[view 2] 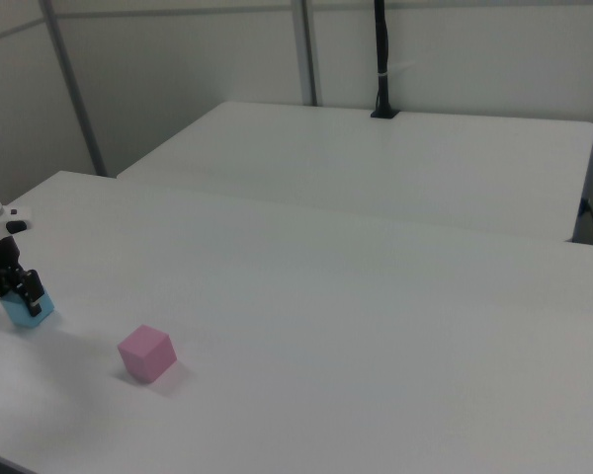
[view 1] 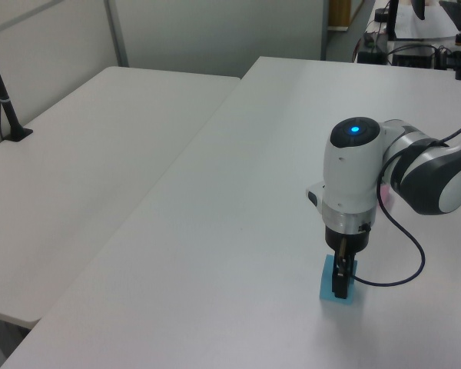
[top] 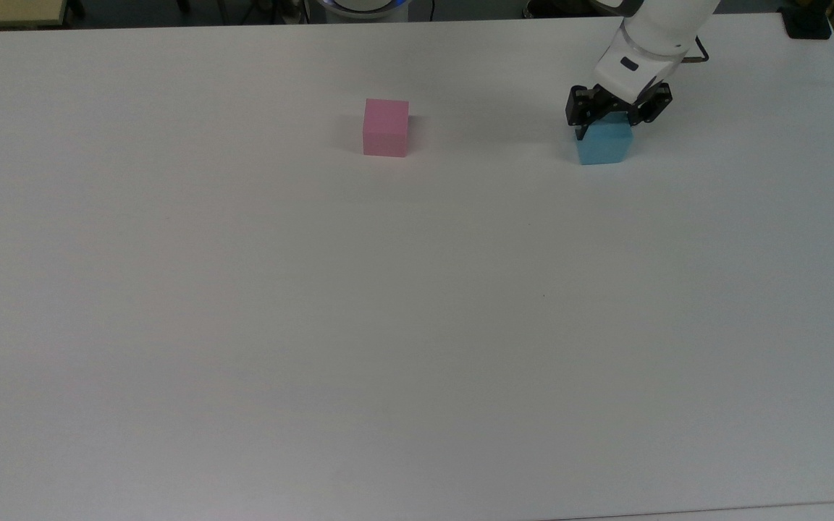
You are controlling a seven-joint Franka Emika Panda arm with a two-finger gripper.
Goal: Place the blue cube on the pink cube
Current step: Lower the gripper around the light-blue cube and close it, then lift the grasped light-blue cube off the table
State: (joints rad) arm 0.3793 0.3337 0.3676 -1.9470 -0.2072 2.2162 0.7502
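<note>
1. Gripper (top: 607, 121) first: I have it lowered over the blue cube (top: 604, 145), a finger on each side of the cube's upper part, and they look closed in against its sides. From the left view (view 1: 340, 283) the fingers run down the cube's near face. I judge the grasp as made or nearly so, though the cube sits on the white table (top: 417, 325) and is not lifted

2. Going left to right in the top view: the pink cube (top: 386, 128) stands alone well off to the gripper's left, on the same far strip of table, nothing on top of it. The blue cube is directly under my gripper, far to the top view's right

3. Progress, as I judge it: approach and descent are done. Lifting, carrying across to the pink cube and setting down on its top face are all left

4. Count: one blue cube, one pink cube (view 2: 146, 353), one gripper (view 2: 10, 283). In the right view the blue cube (view 2: 30, 309) sits below the gripper, the pink one apart to the right view's right
</note>
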